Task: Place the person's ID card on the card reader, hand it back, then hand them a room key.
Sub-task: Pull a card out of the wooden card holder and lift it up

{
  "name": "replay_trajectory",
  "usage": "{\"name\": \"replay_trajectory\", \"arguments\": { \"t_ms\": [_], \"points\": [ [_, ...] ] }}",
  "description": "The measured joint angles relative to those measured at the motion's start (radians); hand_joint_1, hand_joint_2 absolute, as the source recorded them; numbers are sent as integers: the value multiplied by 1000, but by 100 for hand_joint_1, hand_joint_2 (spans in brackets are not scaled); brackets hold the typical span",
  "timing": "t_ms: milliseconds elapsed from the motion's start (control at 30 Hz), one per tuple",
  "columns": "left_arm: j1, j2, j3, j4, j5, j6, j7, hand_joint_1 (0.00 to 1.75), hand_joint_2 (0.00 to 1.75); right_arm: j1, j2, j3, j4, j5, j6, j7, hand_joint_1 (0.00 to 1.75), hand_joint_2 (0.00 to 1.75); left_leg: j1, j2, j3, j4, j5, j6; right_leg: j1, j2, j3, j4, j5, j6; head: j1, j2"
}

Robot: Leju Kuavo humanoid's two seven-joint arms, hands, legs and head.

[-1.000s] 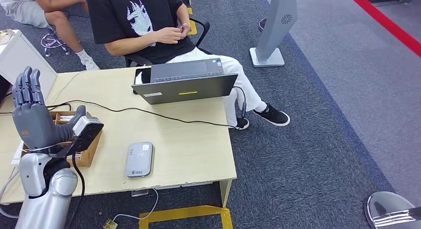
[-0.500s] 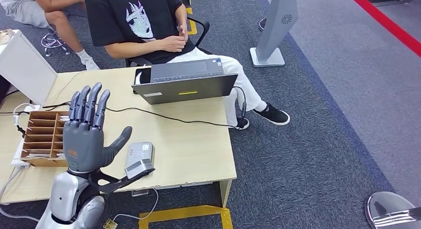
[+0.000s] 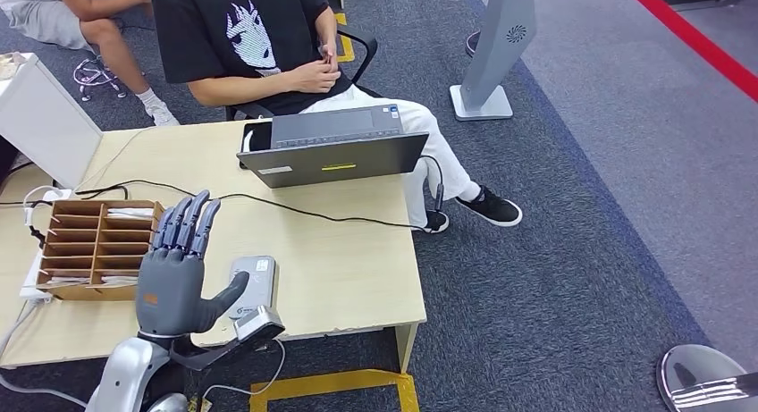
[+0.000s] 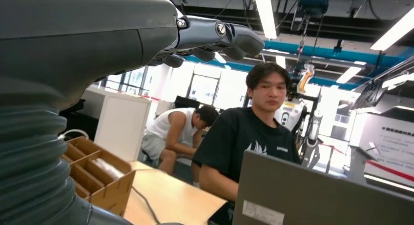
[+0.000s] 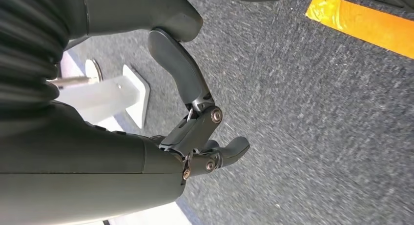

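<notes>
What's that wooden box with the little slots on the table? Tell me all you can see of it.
The wooden box is a shallow open-topped organiser of light brown wood, split by thin dividers into two columns of narrow slots. Some slots hold flat pale things, too small to identify. It lies flat near the table's left edge, cables running past it. The left robot hand is raised, open, beside it, not visibly touching.

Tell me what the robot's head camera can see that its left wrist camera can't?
The head view alone gives the grey card reader on the table, the black cable across it, the laptop's keyboard side and the person's crossed hands. The left wrist view alone gives the ceiling lights and the windows behind the people. Both give the left hand, raised with fingers spread and holding nothing, the wooden compartment box, the laptop and the seated person in the black T-shirt.
</notes>
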Motion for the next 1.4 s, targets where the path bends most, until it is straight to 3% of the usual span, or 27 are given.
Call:
{"name": "replay_trajectory", "arguments": {
  "t_ms": [167, 400, 633, 933, 1400],
  "points": [
    [109, 38, 7, -74, 20, 15, 33, 0, 175, 16, -3, -17, 2, -29, -3, -5, 0, 175, 0, 0, 0, 0, -1, 0, 0, 0, 0, 0, -1, 1, 0, 0],
    [230, 46, 71, -128, 72, 22, 43, 0, 175, 23, -4, -32, 5, -56, -8, -5, 0, 175, 0, 0, 0, 0, -1, 0, 0, 0, 0, 0, -1, 1, 0, 0],
    [317, 76, 163, -146, -109, 55, 214, 0, 175, 10, 3, -36, 3, -82, -24, 32, 0, 175, 0, 0, 0, 0, 0, 0, 0, 0, 0, 0, -1, 1, 0, 0],
    [379, 108, 293, -171, -234, 54, 306, 0, 175, -4, 10, -36, 0, -84, -31, 43, 0, 175, 0, 0, 0, -1, 0, 0, 0, -1, 0, 0, -1, 1, 0, 0],
    [402, 110, 439, -138, -171, 51, 275, 0, 175, -16, 14, -28, -1, -77, -30, 53, 0, 175, 0, 0, 0, -1, 0, 0, 0, -1, 0, 0, -1, 1, 0, 0]
  ]
}}
